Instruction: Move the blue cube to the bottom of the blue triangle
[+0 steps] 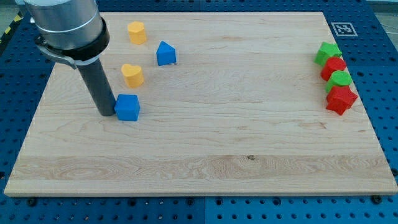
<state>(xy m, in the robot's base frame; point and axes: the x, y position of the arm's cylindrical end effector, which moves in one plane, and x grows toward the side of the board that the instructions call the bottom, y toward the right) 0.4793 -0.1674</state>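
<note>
The blue cube (127, 107) lies on the wooden board (205, 155) at the view's left. My tip (107, 113) stands right against the cube's left side. The blue triangle (165, 53) lies above and to the right of the cube, near the view's top. A yellow block (132, 74) sits between them, just above the cube.
Another yellow block (137, 32) lies near the view's top left. At the view's right edge stand a green block (327, 53), a red block (334, 67), a second green block (339, 81) and a second red block (341, 99) in a tight column.
</note>
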